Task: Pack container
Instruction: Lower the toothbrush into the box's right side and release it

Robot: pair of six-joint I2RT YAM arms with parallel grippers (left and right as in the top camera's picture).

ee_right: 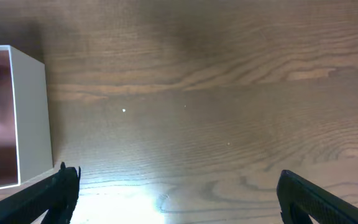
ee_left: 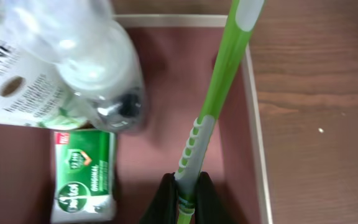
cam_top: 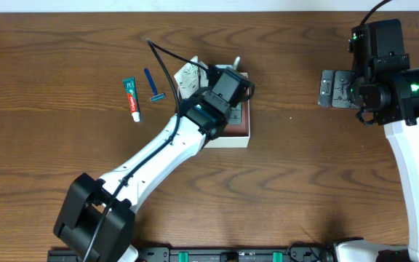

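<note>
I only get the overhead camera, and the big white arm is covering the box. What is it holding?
Observer: The left gripper is shut on the handle end of a green toothbrush, which points across the container.
Kid: Is anything inside the box yet?
Observer: Yes. A green soap packet lies flat on its reddish-brown floor, to one side of the toothbrush.
</note>
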